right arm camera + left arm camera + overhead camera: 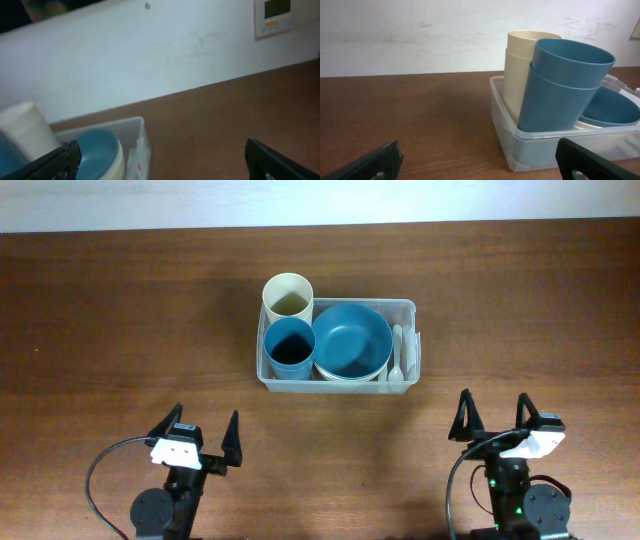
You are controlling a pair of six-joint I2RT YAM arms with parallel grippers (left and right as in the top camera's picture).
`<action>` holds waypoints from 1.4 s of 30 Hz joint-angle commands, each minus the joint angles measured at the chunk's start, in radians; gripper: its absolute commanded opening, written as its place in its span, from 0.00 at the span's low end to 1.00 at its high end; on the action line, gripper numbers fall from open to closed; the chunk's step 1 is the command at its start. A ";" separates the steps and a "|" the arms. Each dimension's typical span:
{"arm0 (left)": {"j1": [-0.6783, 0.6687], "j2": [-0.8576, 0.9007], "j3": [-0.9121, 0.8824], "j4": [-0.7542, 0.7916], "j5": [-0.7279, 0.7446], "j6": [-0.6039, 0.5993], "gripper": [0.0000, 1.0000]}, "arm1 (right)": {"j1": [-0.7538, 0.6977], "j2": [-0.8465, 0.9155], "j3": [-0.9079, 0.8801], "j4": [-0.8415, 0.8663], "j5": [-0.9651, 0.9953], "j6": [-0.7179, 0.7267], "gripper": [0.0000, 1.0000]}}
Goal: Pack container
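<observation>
The clear plastic container (pixel 408 308) sits mid-table and holds a cream cup (pixel 288 293), a blue cup (pixel 290 349), a blue bowl (pixel 351 338) stacked on a cream bowl (pixel 350 376), and white cutlery (pixel 397 352) along its right wall. My left gripper (pixel 205 437) rests near the front edge, left of the container, open and empty. On the right, my right gripper (pixel 493 420) also stands open with nothing in it. The left wrist view shows the container (pixel 530 142) and both cups (pixel 560 85) close ahead to the right. In the right wrist view the container (pixel 135 125) lies at lower left.
Brown wooden table (pixel 120 320) with a white wall behind it (pixel 420 35). A wall panel (pixel 277 15) shows at upper right in the right wrist view. Black cables (pixel 95 480) loop by the arm bases.
</observation>
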 commanded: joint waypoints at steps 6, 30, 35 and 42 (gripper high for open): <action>-0.004 -0.009 -0.006 -0.001 -0.007 0.019 1.00 | 0.008 -0.021 -0.088 0.042 -0.024 -0.108 0.99; -0.004 -0.009 -0.006 -0.001 -0.007 0.019 1.00 | -0.044 -0.021 -0.166 0.065 -0.023 -0.199 0.99; -0.004 -0.009 -0.006 -0.001 -0.007 0.019 1.00 | -0.044 -0.021 -0.166 0.066 -0.018 -0.198 0.99; -0.004 -0.009 -0.006 -0.001 -0.007 0.019 1.00 | -0.044 -0.021 -0.166 0.067 -0.019 -0.198 0.99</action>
